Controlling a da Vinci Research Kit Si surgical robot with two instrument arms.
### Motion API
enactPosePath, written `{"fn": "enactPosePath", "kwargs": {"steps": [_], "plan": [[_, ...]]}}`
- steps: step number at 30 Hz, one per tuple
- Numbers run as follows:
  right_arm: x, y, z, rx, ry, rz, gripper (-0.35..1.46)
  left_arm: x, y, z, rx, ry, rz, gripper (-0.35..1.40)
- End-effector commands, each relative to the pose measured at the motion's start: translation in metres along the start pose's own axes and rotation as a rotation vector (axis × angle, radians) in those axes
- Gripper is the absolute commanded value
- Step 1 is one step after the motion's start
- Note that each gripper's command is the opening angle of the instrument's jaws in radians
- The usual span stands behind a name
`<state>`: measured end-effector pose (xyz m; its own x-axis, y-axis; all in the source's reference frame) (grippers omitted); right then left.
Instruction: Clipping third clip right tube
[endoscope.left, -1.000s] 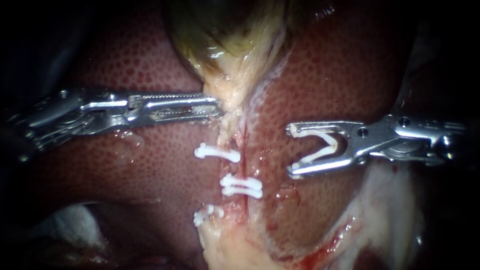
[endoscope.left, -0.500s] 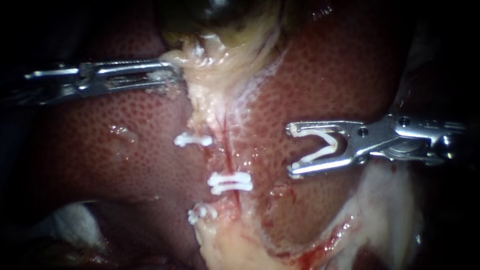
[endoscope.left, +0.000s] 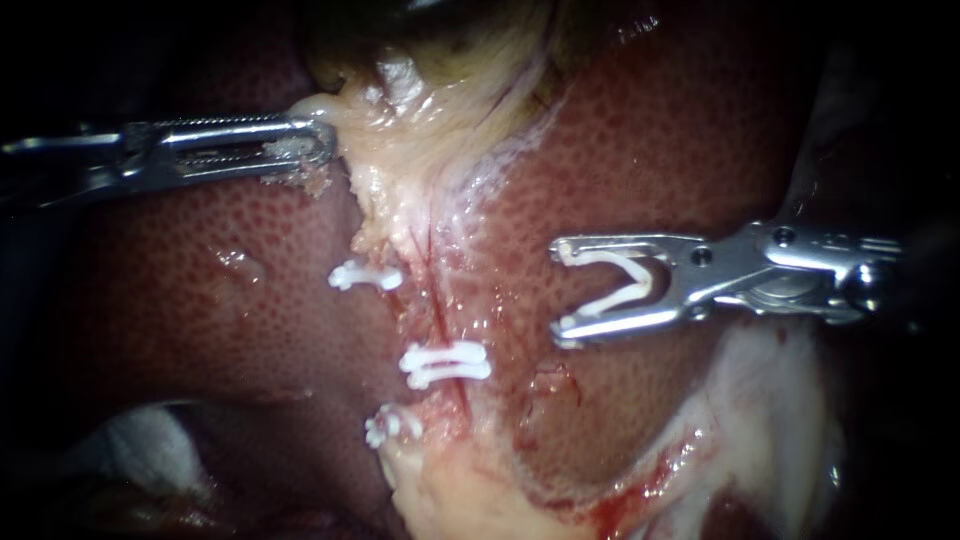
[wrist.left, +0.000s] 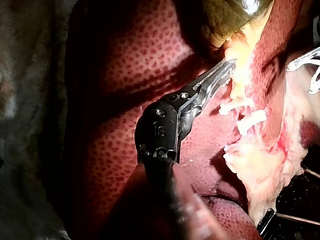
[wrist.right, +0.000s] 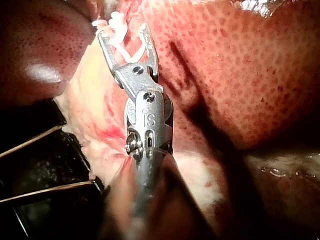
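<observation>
So, right instrument (endoscope.left: 563, 292) first: its jaws are spread wide with an open white clip (endoscope.left: 625, 285) seated between them, one leg against each jaw, mouth pointing straight at the tube (endoscope.left: 437, 312). It isn't around anything yet. It hangs over bare liver (endoscope.left: 650, 150), clearly apart from the tube.

The left instrument (endoscope.left: 322, 145) has its jaws clamped on the pale tissue (endoscope.left: 400, 160) just below the gallbladder (wrist.left: 225, 15). My read is that it's pulling up and sideways to stretch the tube straight so the clip can slide across.

Along the tube sit an upper clip (endoscope.left: 365, 277), a paired set (endoscope.left: 445, 365) and a lower clip (endoscope.left: 392, 428). The bare stretch above the pair looks like the likely landing spot. Honestly, I can't cleanly tell which strand counts as the right one.
</observation>
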<state>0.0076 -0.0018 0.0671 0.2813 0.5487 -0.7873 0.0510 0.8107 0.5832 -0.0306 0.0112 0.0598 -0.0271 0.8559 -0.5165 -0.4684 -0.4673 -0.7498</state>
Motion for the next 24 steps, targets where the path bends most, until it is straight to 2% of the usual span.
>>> {"fn": "enactPosePath", "kwargs": {"steps": [1,12,15,19,24], "plan": [[-0.0005,0.0002,0.0007,0.003,-0.002,-0.008,0.5,-0.0001,0.0,0.0001,0.0,0.0,0.001,-0.35],[-0.0056,0.0032,0.009,0.027,-0.033,0.052,0.5,-0.0001,0.0006,0.0003,0.005,0.002,0.0,-0.35],[-0.0068,0.0032,0.0107,0.045,-0.035,0.078,0.5,-0.0001,0.0006,0.0004,0.006,0.002,0.0,-0.35],[-0.0076,0.0025,0.0123,0.087,-0.038,0.132,0.5,-0.0002,0.0007,0.0005,0.007,0.003,0.0,-0.35],[-0.0072,0.0017,0.0127,0.154,0.023,0.212,0.5,-0.0002,0.0007,0.0006,0.007,0.003,0.0,-0.35]]}}
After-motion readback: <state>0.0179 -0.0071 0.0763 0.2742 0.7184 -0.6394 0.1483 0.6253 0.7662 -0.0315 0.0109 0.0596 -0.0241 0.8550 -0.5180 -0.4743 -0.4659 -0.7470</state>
